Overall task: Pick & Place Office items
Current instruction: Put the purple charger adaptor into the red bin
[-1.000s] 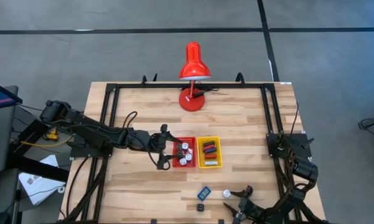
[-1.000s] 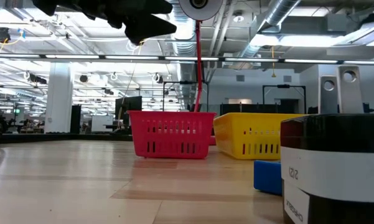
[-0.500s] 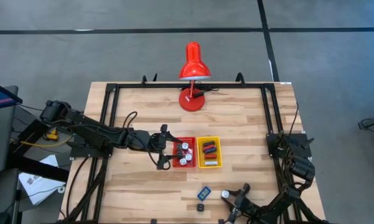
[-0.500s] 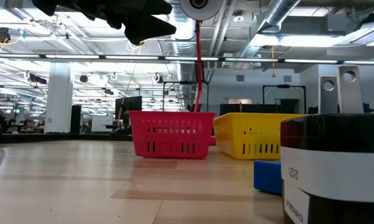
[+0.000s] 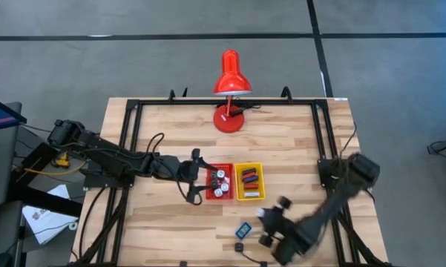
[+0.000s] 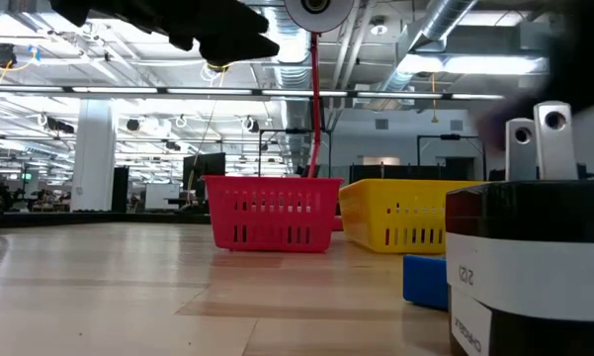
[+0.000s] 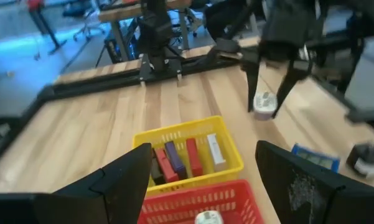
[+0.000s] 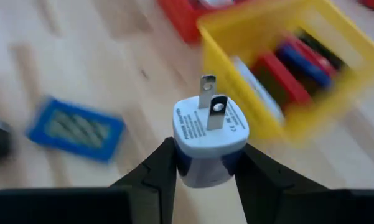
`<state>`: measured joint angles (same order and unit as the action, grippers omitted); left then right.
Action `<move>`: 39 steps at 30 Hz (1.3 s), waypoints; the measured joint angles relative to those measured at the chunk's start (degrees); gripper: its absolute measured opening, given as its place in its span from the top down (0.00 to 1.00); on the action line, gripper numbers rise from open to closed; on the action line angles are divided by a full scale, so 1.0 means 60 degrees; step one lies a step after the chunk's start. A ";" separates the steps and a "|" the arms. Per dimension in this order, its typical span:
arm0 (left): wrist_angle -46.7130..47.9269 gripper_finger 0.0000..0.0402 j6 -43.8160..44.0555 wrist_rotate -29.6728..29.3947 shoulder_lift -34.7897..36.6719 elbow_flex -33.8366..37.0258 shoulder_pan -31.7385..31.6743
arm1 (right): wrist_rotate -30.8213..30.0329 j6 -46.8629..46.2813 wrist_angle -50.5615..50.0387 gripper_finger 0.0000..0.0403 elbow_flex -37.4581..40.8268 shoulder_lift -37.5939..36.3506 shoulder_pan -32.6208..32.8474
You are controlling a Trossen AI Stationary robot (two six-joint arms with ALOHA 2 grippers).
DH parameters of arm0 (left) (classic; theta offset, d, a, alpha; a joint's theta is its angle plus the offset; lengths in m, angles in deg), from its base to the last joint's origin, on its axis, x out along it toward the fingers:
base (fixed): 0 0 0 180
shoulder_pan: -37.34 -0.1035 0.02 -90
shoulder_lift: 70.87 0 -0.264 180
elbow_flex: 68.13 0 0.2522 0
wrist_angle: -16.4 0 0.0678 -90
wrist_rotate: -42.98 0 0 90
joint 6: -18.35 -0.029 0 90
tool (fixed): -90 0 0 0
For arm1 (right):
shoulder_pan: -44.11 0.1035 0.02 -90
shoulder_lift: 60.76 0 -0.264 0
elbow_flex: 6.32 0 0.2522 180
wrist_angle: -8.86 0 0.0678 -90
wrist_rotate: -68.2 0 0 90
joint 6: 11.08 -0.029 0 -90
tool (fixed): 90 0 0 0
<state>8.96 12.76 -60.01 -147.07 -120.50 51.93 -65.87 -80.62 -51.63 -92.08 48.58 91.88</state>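
White plug riding in the right gripper, above the table.

The plug [image 8: 208, 140], prongs pointing back toward the wrist, is being pinched by the right gripper [image 8: 205, 163]; the yellow tray [image 8: 311, 87] is lying ahead, the red tray [image 5: 220, 182] beyond it. The left gripper [image 5: 195, 184] is hovering spread beside the red tray.

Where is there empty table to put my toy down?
Bare wood lies between the lamp and the red basket, and along the left front. It is crowded near the yellow basket, blue item and right tool.
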 joint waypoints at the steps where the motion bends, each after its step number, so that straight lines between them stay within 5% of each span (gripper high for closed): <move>1: 0.0024 0.30 -0.0379 0.0046 0.0000 0.0000 0.0031 | 0.0518 0.1026 0.0526 0.70 -0.0005 -0.0317 -0.0438; 8: 0.0785 0.30 -0.1495 0.0128 0.0000 -0.0004 0.0358 | 0.4055 0.5518 0.3670 0.70 0.0033 -0.1790 -0.2958; 14: 0.1990 0.30 -0.1485 0.0118 -0.0004 0.0000 0.0466 | 0.8003 0.6164 0.5718 0.70 0.0027 -0.1786 -0.4878; 20: 0.1324 0.30 -0.1904 0.1158 -0.0004 0.0000 0.0449 | 1.0541 0.6602 0.6909 0.70 0.0031 -0.1073 -0.5804; 27: 0.1034 0.30 -0.2656 0.2722 -0.0004 -0.0004 0.0422 | 1.1755 0.6872 0.8091 0.69 0.0027 -0.0493 -0.6042; 39: 0.0204 0.30 -0.2668 0.2920 -0.0322 0.0007 0.0411 | 1.1979 0.6837 0.9181 0.69 0.0013 -0.0350 -0.6367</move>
<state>10.18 -3.25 -42.49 -149.00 -120.46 54.40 6.01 -39.60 3.46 -92.01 46.48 53.67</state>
